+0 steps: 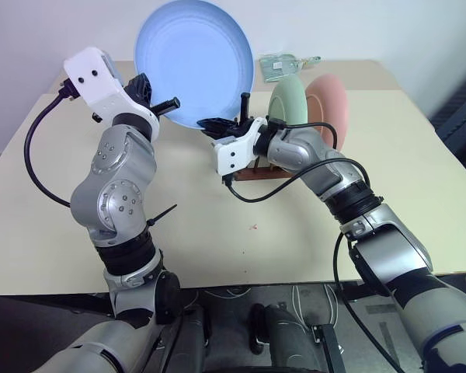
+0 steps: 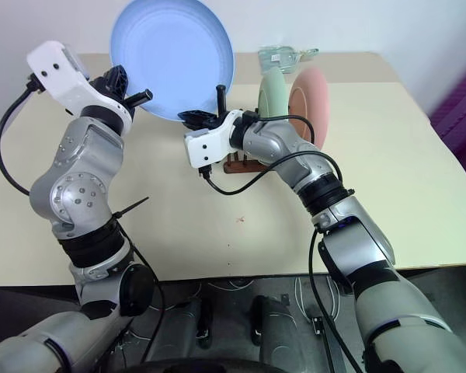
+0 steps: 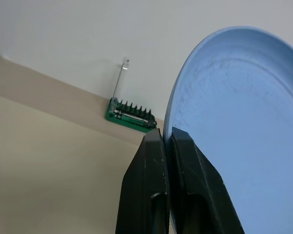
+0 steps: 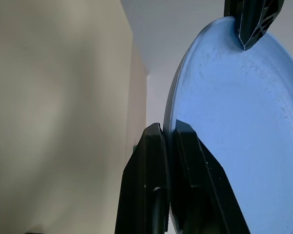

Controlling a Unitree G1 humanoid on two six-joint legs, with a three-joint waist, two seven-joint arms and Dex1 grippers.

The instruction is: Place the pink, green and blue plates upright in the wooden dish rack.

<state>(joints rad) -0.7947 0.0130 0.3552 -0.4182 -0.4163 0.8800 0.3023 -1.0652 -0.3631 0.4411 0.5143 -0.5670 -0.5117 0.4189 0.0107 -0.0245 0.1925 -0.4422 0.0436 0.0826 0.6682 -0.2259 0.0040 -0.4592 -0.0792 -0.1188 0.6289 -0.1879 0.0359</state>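
The blue plate (image 1: 194, 58) hangs tilted in the air over the back of the table, with both grippers on its lower rim. My left gripper (image 3: 166, 134) is shut on its lower left edge, one finger on each face. My right gripper (image 4: 168, 127) is shut on its lower right edge, and a left finger (image 4: 251, 22) shows farther along the rim. The green plate (image 1: 289, 99) and the pink plate (image 1: 332, 105) stand upright side by side in the wooden dish rack (image 1: 252, 172), just behind my right wrist. Most of the rack is hidden by that arm.
A green-based bit holder (image 3: 130, 116) stands at the table's back edge, against the white wall. The beige table (image 1: 217, 233) is bare in front of the rack. A black cable (image 1: 295, 183) loops from my right wrist.
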